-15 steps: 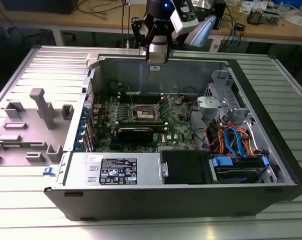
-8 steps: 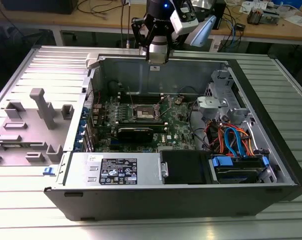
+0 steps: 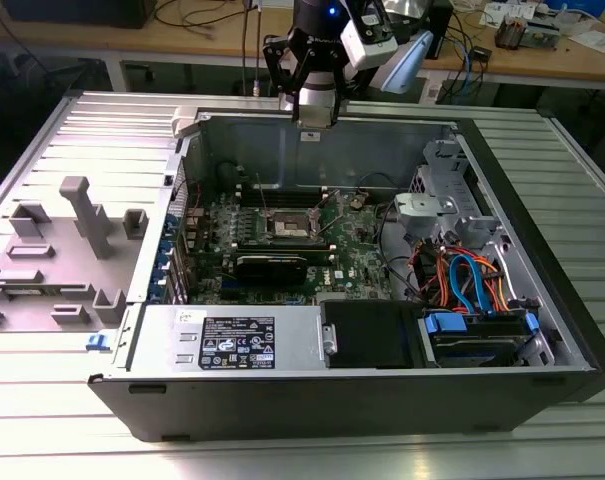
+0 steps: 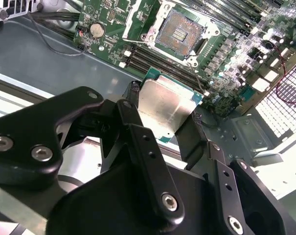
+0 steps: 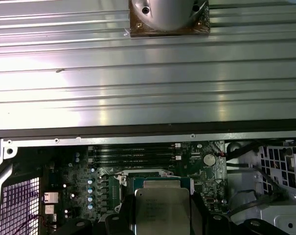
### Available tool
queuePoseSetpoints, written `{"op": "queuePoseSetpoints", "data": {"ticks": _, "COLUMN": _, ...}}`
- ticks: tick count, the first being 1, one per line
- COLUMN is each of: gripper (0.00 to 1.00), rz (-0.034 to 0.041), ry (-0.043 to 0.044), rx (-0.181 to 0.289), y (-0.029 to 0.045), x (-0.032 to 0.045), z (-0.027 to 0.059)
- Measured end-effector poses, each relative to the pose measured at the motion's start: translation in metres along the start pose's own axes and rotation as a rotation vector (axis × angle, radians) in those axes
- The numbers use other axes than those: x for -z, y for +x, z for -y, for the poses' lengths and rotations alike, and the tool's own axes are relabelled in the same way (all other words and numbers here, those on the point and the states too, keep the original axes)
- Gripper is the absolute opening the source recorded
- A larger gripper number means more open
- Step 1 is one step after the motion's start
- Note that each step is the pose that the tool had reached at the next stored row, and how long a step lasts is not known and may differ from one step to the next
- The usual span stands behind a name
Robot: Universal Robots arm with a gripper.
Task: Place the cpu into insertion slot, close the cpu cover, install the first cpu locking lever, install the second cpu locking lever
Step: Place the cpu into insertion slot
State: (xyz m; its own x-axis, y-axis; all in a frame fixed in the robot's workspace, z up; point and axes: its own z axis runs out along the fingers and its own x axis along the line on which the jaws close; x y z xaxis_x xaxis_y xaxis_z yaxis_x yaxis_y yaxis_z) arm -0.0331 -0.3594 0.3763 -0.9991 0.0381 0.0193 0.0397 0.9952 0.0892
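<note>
Exterior view: tool [image 3: 311, 122] is hanging high over the far wall of the open computer case [image 3: 542, 300], which is sitting on the ribbed worktop [image 3: 82, 440]. Socket [image 3: 290, 228] is lying on the green board [image 3: 367, 262], lower than the tool and toward the camera, well apart from it.

Second wrist view: tool [image 4: 165, 115] is pinching the chip [image 4: 168, 105] by two opposite edges. Black fingers [image 4: 192, 137] are pressing in from either side, and the metal top is facing the camera. Socket [image 4: 179, 32] is sitting beyond the chip, with the long black memory slots [image 4: 152, 61] running between the two, so no contact. Its dark centre is showing bare, so nothing is seated in it yet.

First wrist view: chip [image 5: 162, 210] is sitting flat in the tool, and the socket's silver rim [image 5: 117, 177] is peeking out just past the chip's far edge. Chip is square, so there's no long axis to track. My read on the relation that counts: socket is lying below and ahead of the held chip, with edges looking roughly parallel.
</note>
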Motion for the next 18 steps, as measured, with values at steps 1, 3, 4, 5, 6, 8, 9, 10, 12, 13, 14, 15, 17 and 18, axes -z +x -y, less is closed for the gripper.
{"op": "queuePoseSetpoints", "data": {"ticks": 1, "gripper": 0.55, "rz": 0.0004, "ry": 0.0, "rx": -0.005, "y": 0.0, "x": 0.0, "z": 0.0}}
{"op": "queuePoseSetpoints", "data": {"ticks": 3, "gripper": 0.55, "rz": 0.0006, "ry": -0.0002, "rx": -0.007, "y": 0.0, "x": -0.0001, "z": 0.0}}
{"op": "queuePoseSetpoints", "data": {"ticks": 4, "gripper": 0.55, "rz": 0.0006, "ry": -0.0002, "rx": -0.007, "y": 0.0, "x": -0.0001, "z": 0.0}}
{"op": "queuePoseSetpoints", "data": {"ticks": 5, "gripper": 0.55, "rz": 0.0006, "ry": -0.0002, "rx": -0.007, "y": 0.0, "x": -0.0001, "z": 0.0}}
{"op": "queuePoseSetpoints", "data": {"ticks": 6, "gripper": 0.55, "rz": 0.0007, "ry": -0.0002, "rx": -0.007, "y": 0.0, "x": -0.0001, "z": 0.0}}
{"op": "queuePoseSetpoints", "data": {"ticks": 8, "gripper": 0.55, "rz": 0.0006, "ry": -0.0002, "rx": -0.007, "y": 0.0, "x": -0.0001, "z": 0.0}}
{"op": "queuePoseSetpoints", "data": {"ticks": 9, "gripper": 0.55, "rz": 0.0006, "ry": -0.0002, "rx": -0.007, "y": 0.0, "x": -0.0001, "z": 0.0}}
{"op": "queuePoseSetpoints", "data": {"ticks": 10, "gripper": 0.55, "rz": 0.0006, "ry": -0.0002, "rx": -0.007, "y": 0.0, "x": -0.0001, "z": 0.0}}
{"op": "queuePoseSetpoints", "data": {"ticks": 12, "gripper": 0.55, "rz": 0.0008, "ry": -0.0002, "rx": -0.009, "y": 0.0, "x": -0.0001, "z": 0.0}}
{"op": "queuePoseSetpoints", "data": {"ticks": 13, "gripper": 0.55, "rz": 0.0009, "ry": -0.0003, "rx": -0.011, "y": 0.0, "x": -0.0001, "z": 0.0}}
{"op": "queuePoseSetpoints", "data": {"ticks": 14, "gripper": 0.55, "rz": 0.0011, "ry": -0.0004, "rx": -0.013, "y": 0.0, "x": -0.0001, "z": 0.0}}
{"op": "queuePoseSetpoints", "data": {"ticks": 15, "gripper": 0.55, "rz": 0.0015, "ry": -0.0005, "rx": -0.016, "y": 0.0, "x": -0.0002, "z": 0.0}}
{"op": "queuePoseSetpoints", "data": {"ticks": 17, "gripper": 0.55, "rz": 0.0022, "ry": -0.0006, "rx": -0.025, "y": 0.0, "x": -0.0002, "z": 0.0001}}
{"op": "queuePoseSetpoints", "data": {"ticks": 18, "gripper": 0.55, "rz": 0.0028, "ry": -0.0008, "rx": -0.031, "y": 0.0, "x": -0.0003, "z": 0.0002}}
